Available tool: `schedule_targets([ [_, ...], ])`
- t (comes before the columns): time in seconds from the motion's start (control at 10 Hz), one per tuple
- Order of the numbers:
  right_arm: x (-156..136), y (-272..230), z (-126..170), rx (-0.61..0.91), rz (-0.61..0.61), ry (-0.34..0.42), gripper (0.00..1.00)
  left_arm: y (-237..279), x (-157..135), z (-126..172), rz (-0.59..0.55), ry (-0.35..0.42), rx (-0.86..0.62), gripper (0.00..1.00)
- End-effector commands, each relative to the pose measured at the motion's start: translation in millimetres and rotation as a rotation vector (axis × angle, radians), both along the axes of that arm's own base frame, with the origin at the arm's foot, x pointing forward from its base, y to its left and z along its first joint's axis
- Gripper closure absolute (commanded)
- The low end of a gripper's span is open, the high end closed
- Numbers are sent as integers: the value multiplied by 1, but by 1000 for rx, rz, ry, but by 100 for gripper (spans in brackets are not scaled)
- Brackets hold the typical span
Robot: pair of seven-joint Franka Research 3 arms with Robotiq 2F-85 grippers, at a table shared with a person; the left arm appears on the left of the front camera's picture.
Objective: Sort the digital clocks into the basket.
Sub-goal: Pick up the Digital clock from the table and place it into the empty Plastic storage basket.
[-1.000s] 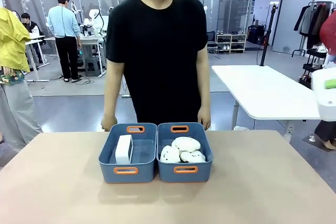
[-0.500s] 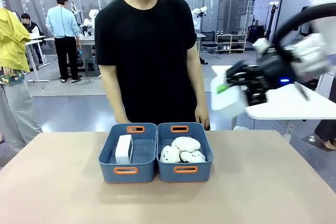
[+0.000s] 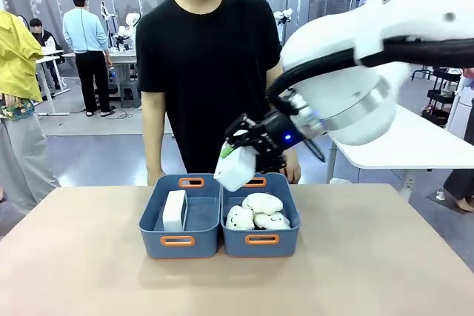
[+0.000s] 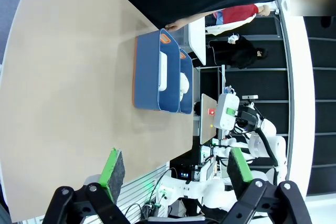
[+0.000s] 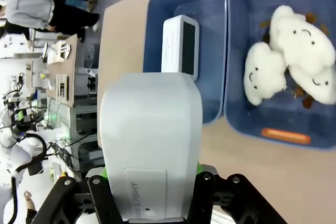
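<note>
My right gripper (image 3: 244,155) is shut on a white digital clock (image 3: 235,169), which hangs tilted above the seam between two blue bins. In the right wrist view this held clock (image 5: 152,140) is seen from its back, over the table just short of the bins. The basket (image 3: 152,236), the left bin, holds a second digital clock (image 3: 175,210) standing on its edge, its grey display (image 5: 188,46) visible. My left gripper (image 4: 176,167) hangs open and empty, high above the table, well back from the basket (image 4: 147,77).
The right blue bin (image 3: 285,238) holds white cloud-shaped plush toys (image 3: 259,212). A person in a black shirt (image 3: 211,64) stands at the far edge just behind the bins, hands low by the table. Bare tabletop (image 3: 81,257) lies on both sides and in front.
My right arm has swung in from the far right with the clock, from beyond the table's edge to above the bins. The person has shifted slightly.
</note>
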State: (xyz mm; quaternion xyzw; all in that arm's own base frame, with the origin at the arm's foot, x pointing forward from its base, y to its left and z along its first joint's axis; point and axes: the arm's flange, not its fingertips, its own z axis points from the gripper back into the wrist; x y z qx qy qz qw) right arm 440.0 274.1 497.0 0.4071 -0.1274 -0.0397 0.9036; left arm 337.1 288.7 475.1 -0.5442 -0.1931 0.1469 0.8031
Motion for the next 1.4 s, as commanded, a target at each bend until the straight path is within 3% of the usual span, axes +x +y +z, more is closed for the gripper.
schedule_targets([
  [0.0,17,29,-9,-25,-41,4,100,-1,-2,2,0,-4,-16,0],
  [0.2,27,36,-24,-79,-28,-55,100,-1,-2,2,0,-4,-16,0],
  [0.3,12,26,-23,-37,-13,-21,100,-1,-2,2,0,-4,-16,0],
  [0.8,12,26,-23,-37,-13,-21,100,-1,-2,2,0,-4,-16,0],
  [0.9,17,29,-23,-52,-3,-38,46,-1,-2,2,0,-4,-16,0],
  [1.1,54,74,-26,-213,-74,-30,46,-1,-2,2,0,-4,-16,0],
  [1.3,65,100,-26,-243,-26,10,46,-1,-2,2,0,-4,-16,0],
])
